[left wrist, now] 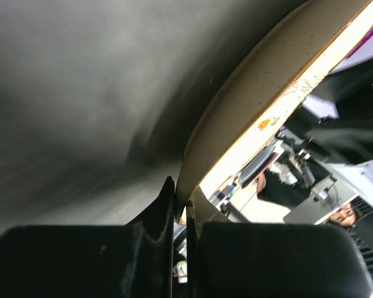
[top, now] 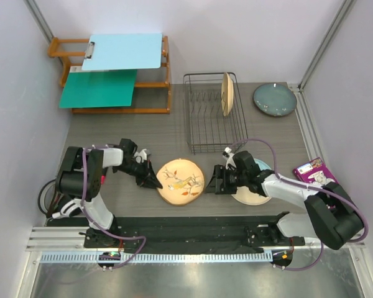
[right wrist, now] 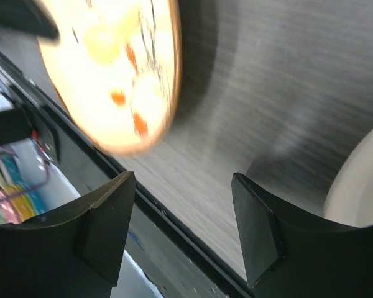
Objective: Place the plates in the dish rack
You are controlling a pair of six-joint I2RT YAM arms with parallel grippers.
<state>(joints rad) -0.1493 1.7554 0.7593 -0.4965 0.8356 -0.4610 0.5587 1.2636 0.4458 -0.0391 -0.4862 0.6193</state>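
A tan-orange plate with a branch pattern [top: 181,180] is held up over the table's front middle. My left gripper [top: 155,181] is shut on its left rim; the left wrist view shows the plate's edge [left wrist: 261,87] pinched between the fingers [left wrist: 163,205]. My right gripper [top: 216,180] is open and empty just right of that plate, which shows blurred in the right wrist view [right wrist: 112,68]. The cream plate with a light-blue band [top: 256,194] lies under my right arm. A second tan plate [top: 227,94] stands upright in the black wire dish rack [top: 199,118]. The dark teal-grey plate [top: 275,99] lies right of the rack.
An orange wooden rack [top: 155,93] with a light-blue clipboard [top: 123,51] and a green one [top: 98,88] stands at the back left. A purple packet [top: 311,169] lies by the right wall. A black strip [top: 193,226] runs along the near edge.
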